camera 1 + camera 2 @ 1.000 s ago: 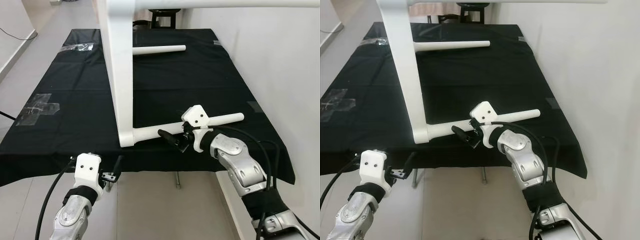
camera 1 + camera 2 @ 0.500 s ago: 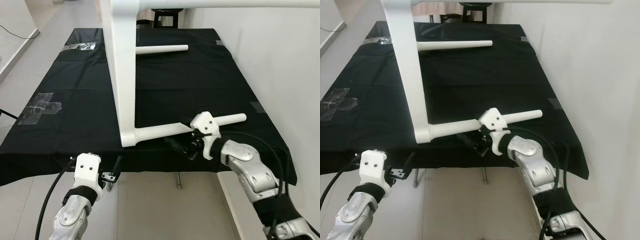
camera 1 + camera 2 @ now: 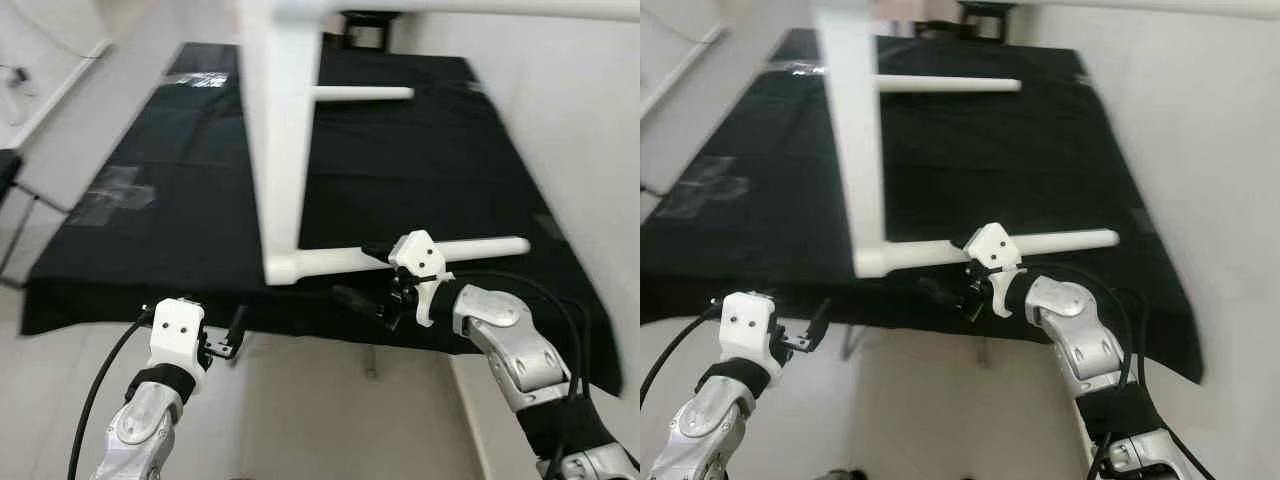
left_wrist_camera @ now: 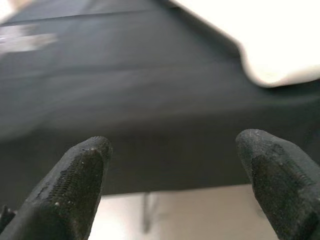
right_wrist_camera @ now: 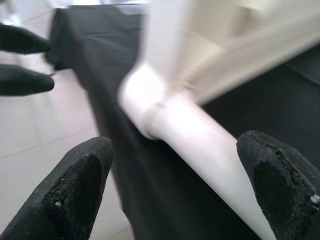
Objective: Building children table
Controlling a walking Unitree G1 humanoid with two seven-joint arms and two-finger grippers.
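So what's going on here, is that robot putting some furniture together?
It looks that way. A white children's table lies on its side on a bench under a black cloth, two legs pointing sideways. The robot's right tool hovers open at the near edge, beside the closer white leg, not gripping it. Its left tool hangs open below the cloth's front edge, holding nothing.

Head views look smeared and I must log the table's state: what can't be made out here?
- Tabletop of the white table frame: cut off by the top edge in both eye views.
- Joint where the near leg meets the frame: motion-blurred in the right wrist view.
- Right gripper: fingertips dark against the black cloth; contact with the leg unclear.
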